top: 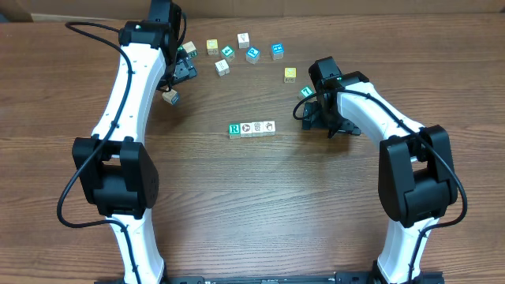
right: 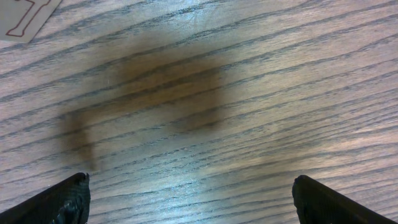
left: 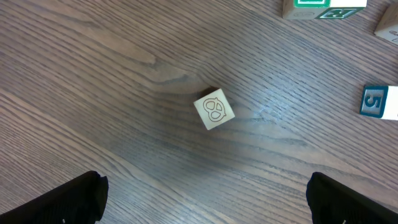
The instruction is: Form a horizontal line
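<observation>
The horizontal line (top: 252,128) is a row of four tiny white-faced cubes at the table's middle, with the green R cube (top: 234,128) at its left end. My left gripper (top: 177,77) is open and empty at the far left. A loose pale cube with an outlined picture (top: 170,97) lies just beyond its fingers, and in the left wrist view (left: 214,109) it sits ahead of the open jaws (left: 202,199). My right gripper (top: 317,117) is open and empty, right of the row, over bare wood (right: 189,199).
Loose cubes lie across the back: yellow (top: 212,46), teal (top: 227,52), white (top: 244,39), blue (top: 277,50), yellow (top: 290,74), and teal (top: 306,92) beside the right gripper. A teal "5" cube (left: 375,101) shows in the left wrist view.
</observation>
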